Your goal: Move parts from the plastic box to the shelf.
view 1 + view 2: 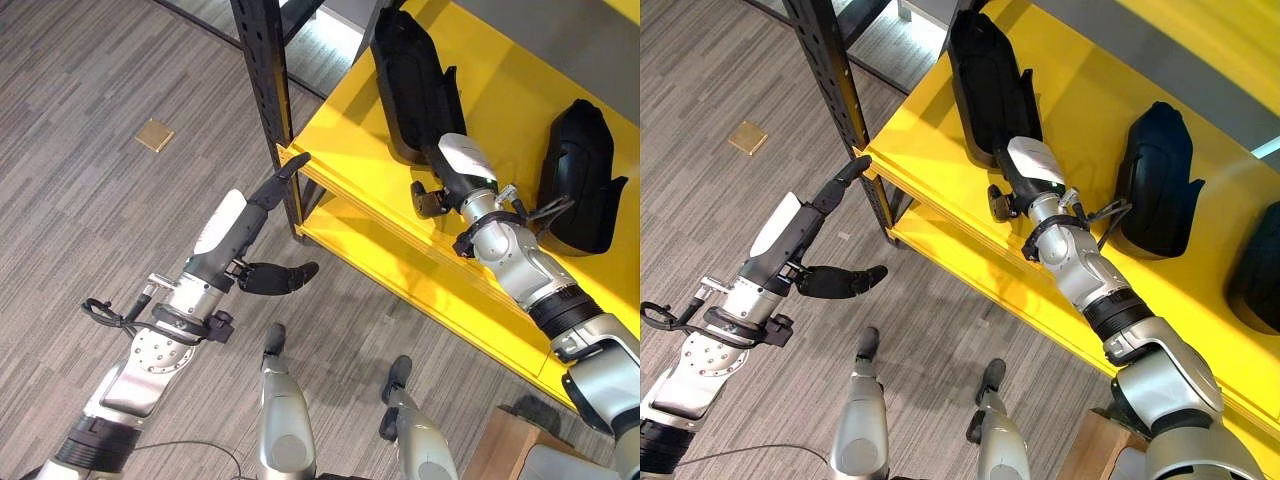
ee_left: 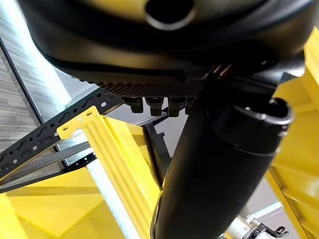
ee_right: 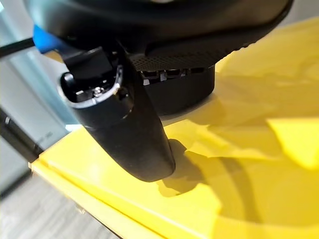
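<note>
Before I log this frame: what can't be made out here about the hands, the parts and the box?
- Right hand: fingers lie against the long black part on the yellow shelf; open, not gripping.
- Part at the right edge: cut off by the right eye view's edge.
- Plastic box: its place can't be told.
- Left hand: open, holding nothing.

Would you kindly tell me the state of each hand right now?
Left hand: open, fingers straight, holding nothing, beside the shelf corner.
Right hand: on the long black part on the shelf; open.

Yellow shelf point(image 1: 350, 150) bearing three black moulded parts, long point(image 1: 412, 80) and short point(image 1: 580, 170), apart.
</note>
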Controlling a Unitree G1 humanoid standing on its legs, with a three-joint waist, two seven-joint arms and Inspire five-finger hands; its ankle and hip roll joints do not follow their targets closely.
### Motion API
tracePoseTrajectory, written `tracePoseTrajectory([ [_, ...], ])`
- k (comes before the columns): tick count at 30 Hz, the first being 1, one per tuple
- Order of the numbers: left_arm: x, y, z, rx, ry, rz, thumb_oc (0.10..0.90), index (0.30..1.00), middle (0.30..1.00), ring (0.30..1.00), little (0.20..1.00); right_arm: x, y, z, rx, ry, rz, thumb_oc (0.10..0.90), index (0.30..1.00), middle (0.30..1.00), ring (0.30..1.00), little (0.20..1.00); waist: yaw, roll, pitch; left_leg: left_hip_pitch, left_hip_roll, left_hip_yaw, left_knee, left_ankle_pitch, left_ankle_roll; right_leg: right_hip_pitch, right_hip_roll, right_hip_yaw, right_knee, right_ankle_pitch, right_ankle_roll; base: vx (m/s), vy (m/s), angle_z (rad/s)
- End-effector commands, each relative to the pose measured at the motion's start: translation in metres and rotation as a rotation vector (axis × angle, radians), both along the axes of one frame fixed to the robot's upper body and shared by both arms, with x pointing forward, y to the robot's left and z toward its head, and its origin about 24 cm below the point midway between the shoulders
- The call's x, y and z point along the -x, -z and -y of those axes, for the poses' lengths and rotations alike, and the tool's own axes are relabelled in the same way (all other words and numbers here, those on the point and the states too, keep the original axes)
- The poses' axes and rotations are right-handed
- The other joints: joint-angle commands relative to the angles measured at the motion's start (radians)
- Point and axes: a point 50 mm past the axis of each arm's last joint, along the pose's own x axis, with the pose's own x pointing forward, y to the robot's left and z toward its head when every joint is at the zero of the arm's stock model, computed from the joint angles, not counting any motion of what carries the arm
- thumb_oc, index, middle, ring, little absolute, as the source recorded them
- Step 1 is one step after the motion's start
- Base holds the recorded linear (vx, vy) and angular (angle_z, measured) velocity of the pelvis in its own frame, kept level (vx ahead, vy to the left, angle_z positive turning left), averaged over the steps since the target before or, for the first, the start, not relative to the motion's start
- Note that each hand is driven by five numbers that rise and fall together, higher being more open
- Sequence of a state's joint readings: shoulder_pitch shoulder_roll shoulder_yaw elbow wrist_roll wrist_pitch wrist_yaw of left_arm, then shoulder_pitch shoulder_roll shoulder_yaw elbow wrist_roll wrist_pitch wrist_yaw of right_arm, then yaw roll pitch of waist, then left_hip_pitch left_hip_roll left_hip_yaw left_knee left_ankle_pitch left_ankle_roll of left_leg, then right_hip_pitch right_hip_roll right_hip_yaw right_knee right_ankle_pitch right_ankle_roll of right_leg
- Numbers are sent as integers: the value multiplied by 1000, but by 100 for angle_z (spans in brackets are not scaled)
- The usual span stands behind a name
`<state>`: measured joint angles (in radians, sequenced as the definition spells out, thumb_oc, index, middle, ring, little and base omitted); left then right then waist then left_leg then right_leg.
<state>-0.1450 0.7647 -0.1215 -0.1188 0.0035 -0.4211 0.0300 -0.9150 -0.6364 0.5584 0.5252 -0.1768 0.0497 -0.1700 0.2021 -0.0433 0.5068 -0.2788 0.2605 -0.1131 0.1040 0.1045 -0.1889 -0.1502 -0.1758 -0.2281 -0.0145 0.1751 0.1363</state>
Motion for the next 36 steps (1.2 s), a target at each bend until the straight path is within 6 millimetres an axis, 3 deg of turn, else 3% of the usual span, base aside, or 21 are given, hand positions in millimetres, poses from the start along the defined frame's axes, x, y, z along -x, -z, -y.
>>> tracePoseTrajectory([
  [1,10,-36,15,53,137,191,900,1000,1000,1000,1000,-3,14,-24,-112,-106,-119,900,1000,1000,1000,1000,42,-30,-62,-89,-13,68,-37,81,54,159,17,50,124,-281,-27,0,0,0],
  [23,8,-35,16,74,123,193,900,1000,1000,1000,1000,1,20,-38,-465,-170,-191,900,1000,1000,1000,1000,22,-9,-58,-98,-14,83,-15,81,54,172,8,69,120,-284,-24,-1,2,0],
  [30,8,-34,16,95,110,196,900,1000,1000,1000,1000,3,22,-36,-611,-79,-157,900,1000,1000,1000,1000,7,1,-58,-94,-12,89,-13,79,54,170,5,80,123,-286,-25,-5,21,-2],
  [36,7,-32,19,130,90,204,900,1000,1000,1000,1000,5,26,-35,-558,13,-117,900,1000,1000,1000,1000,-16,18,-60,-91,-14,99,-15,76,57,152,1,98,133,-289,-27,-17,60,-6],
])
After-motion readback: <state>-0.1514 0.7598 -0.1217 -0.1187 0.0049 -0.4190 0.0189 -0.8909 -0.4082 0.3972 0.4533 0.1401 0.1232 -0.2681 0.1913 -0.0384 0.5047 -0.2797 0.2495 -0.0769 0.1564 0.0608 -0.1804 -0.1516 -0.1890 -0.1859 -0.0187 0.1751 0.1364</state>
